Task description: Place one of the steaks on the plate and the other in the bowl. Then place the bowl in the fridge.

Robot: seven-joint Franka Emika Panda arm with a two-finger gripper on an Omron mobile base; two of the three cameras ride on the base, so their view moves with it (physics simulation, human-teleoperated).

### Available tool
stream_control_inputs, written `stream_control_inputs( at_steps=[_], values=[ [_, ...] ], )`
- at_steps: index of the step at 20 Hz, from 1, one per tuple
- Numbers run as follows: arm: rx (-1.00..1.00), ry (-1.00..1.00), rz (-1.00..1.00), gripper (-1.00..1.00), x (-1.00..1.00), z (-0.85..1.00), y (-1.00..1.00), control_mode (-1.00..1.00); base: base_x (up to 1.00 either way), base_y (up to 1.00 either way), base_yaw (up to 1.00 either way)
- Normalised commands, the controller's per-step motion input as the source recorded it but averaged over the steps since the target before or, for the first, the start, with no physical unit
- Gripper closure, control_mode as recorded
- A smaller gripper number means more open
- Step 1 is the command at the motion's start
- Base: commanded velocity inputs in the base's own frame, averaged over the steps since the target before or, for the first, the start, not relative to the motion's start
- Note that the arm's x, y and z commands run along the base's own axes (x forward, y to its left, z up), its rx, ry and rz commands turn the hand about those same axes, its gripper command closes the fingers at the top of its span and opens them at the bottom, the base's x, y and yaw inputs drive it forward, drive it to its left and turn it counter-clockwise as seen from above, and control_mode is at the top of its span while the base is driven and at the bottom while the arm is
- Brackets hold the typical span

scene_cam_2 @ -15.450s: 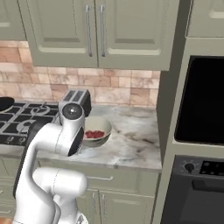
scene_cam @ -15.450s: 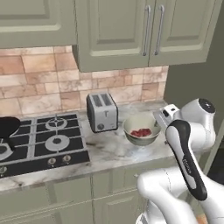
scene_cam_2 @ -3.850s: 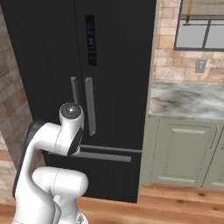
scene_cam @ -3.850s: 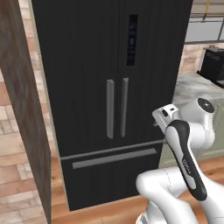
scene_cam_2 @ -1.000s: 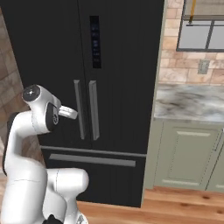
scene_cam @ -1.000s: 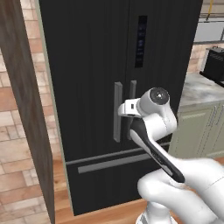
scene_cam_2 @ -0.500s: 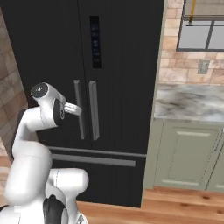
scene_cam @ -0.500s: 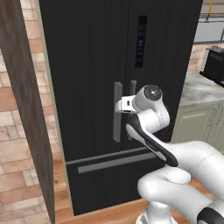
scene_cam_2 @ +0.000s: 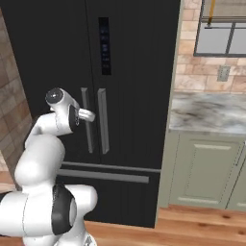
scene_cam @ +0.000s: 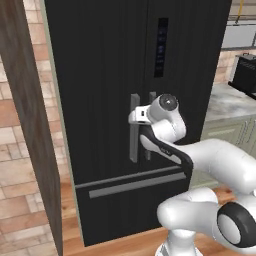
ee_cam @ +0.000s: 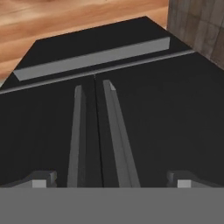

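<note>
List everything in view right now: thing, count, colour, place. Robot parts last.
fridge: one, black, doors shut, straight ahead of the robot.
door handles: two, grey, upright, side by side at the fridge's middle seam.
drawer handle: one, grey, a level bar across the fridge's lower drawer.
display panel: one, dark with faint blue marks, high on the right door.
brick wall: tan and reddish, left of the fridge.
counter: one, grey-white marble, right of the fridge.
cabinets: sage green, under the counter.
floor: wood, orange-brown.
arm: one, white with dark joints.
gripper: one, open, close before the door handles.
</note>
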Motion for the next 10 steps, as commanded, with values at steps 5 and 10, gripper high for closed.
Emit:
stream_control_inputs(
  at_steps=[5,10],
  values=[
    [-0.01,0.0,0.01,-1.0,0.5,-0.01,0.11,-1.0,0.0,0.0,0.0],
    [-0.05,0.0,0.01,-1.0,0.46,-0.07,0.26,-1.0,0.0,0.0,0.0]
  ],
)
